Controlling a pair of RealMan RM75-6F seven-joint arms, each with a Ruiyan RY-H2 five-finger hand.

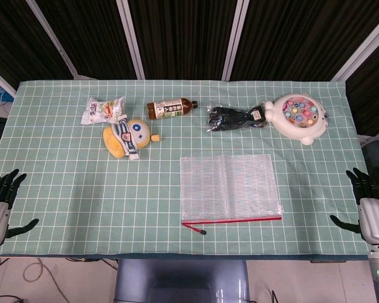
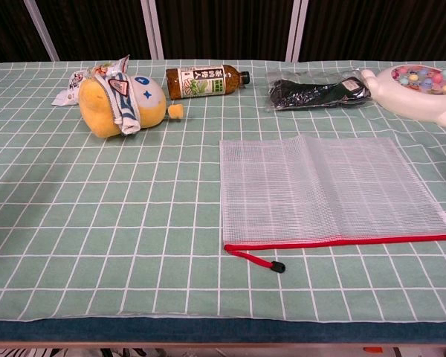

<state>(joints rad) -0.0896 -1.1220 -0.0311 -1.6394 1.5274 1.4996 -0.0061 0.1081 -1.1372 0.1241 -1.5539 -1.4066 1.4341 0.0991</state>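
Note:
My left hand [image 1: 1,201] hovers at the table's left edge, fingers apart and holding nothing. My right hand [image 1: 370,203] is at the right edge, likewise spread and empty. Neither hand shows in the chest view. A clear mesh zip pouch [image 1: 228,187] [image 2: 331,190] with a red zipper lies flat in the middle front. Farther back lie a yellow plush toy [image 1: 126,137] [image 2: 120,103], a snack packet [image 1: 102,110] [image 2: 70,85], a tea bottle [image 1: 171,108] [image 2: 207,81] on its side, a black packet [image 1: 235,117] [image 2: 317,92] and a white fishing-game toy [image 1: 299,117] [image 2: 421,91].
A green checked cloth [image 1: 82,202] [image 2: 97,223] covers the whole table. Dark curtains with white frame bars stand behind the far edge. The snack packet lies nearest my left side, the fishing toy nearest my right.

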